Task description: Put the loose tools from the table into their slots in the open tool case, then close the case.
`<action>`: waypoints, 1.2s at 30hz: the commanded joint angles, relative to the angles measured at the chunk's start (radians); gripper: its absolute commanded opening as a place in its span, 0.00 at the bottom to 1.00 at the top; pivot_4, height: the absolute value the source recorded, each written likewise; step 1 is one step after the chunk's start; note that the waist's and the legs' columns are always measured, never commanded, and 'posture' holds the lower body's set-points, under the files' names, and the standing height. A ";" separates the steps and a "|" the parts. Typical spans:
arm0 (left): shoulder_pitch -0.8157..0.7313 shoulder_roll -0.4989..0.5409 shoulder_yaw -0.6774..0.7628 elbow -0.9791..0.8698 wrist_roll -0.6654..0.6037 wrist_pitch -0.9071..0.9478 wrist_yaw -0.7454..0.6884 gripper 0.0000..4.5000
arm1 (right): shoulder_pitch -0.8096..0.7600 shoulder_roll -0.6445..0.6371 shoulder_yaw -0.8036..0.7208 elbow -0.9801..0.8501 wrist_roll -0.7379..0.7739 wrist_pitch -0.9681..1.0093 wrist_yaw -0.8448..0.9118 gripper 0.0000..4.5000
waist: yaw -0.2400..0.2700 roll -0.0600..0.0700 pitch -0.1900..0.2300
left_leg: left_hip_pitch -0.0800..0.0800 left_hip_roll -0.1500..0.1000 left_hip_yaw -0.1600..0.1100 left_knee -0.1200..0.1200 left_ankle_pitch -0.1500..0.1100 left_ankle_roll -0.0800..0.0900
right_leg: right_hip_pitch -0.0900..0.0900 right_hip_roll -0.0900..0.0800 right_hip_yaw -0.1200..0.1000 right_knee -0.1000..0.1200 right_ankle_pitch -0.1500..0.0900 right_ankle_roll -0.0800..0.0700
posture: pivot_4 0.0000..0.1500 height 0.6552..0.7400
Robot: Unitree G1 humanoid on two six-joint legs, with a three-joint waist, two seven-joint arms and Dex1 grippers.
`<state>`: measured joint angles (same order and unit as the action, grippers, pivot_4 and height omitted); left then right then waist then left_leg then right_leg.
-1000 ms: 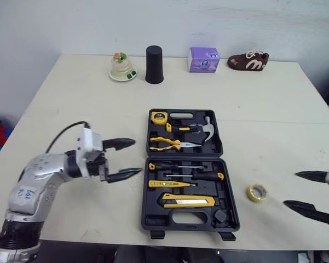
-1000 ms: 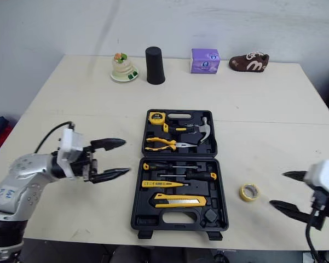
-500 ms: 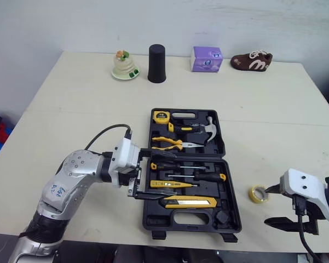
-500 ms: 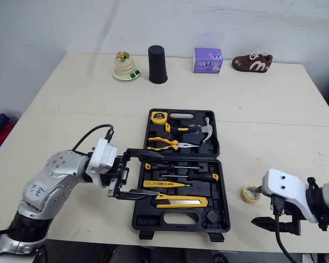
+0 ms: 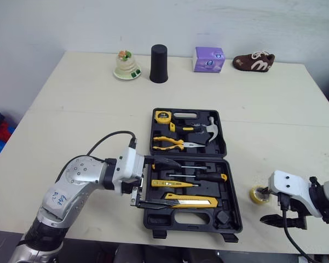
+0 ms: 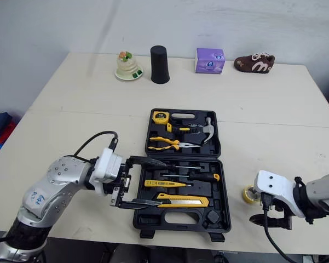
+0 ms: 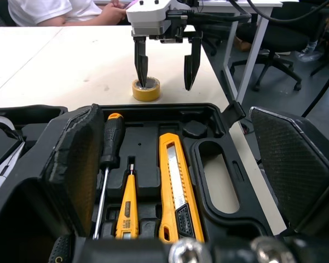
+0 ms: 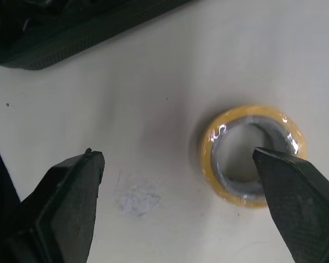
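Observation:
The black tool case lies open in the middle of the table, holding a tape measure, hammer, pliers, screwdrivers and a yellow utility knife. A loose yellow tape roll rests on the table to the case's right. My right gripper is open at the roll, one finger over its hole and the other beside it. My left gripper is open over the left part of the case's near half, nothing between its fingers.
Along the table's far edge stand a small ornament on a dish, a black cup, a purple box and a brown shoe. The case and roll lie close to the table's near edge. A person in a white shirt sits beyond.
My left gripper has moved right, from the bare table onto the case's near half. My right gripper has come in from the right edge to the tape roll.

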<state>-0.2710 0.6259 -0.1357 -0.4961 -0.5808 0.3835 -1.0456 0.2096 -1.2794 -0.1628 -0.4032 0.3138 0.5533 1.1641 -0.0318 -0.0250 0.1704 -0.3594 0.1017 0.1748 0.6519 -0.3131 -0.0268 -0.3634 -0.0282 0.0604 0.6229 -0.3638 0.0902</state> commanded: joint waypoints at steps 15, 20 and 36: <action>0.005 0.003 0.012 -0.019 0.002 -0.059 -0.054 1.00 | -0.036 -0.024 -0.162 -0.058 0.048 -0.154 0.176 0.01 | 0.000 0.004 0.003 | 0.000 0.000 0.000 0.004 0.000 0.000 | 0.000 0.000 0.000 0.004 0.000 0.000 | 1.00 1.00; 0.017 0.008 -0.001 -0.008 0.026 -0.108 -0.081 1.00 | -0.087 -0.038 -0.134 -0.236 0.211 -0.061 0.243 0.01 | -0.001 0.005 0.003 | 0.001 0.001 0.000 0.003 0.000 0.000 | 0.001 0.001 0.000 0.004 0.000 0.000 | 1.00 1.00; 0.056 0.039 0.010 -0.013 0.059 -0.120 -0.060 1.00 | -0.288 0.012 0.315 -0.264 0.093 0.097 0.113 0.01 | 0.000 0.005 0.003 | -0.011 0.000 0.000 0.007 0.000 0.002 | -0.012 -0.008 -0.001 0.008 0.000 -0.001 | 1.00 1.00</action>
<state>-0.2195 0.6562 -0.1554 -0.4957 -0.5247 0.2821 -1.1076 -0.0855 -1.2491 0.1331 -0.6603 0.4299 0.6544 1.2724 -0.0313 -0.0198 0.1737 -0.3713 0.1020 0.1750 0.6605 -0.3133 -0.0252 -0.3762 -0.0335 0.0595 0.6315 -0.3643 0.0893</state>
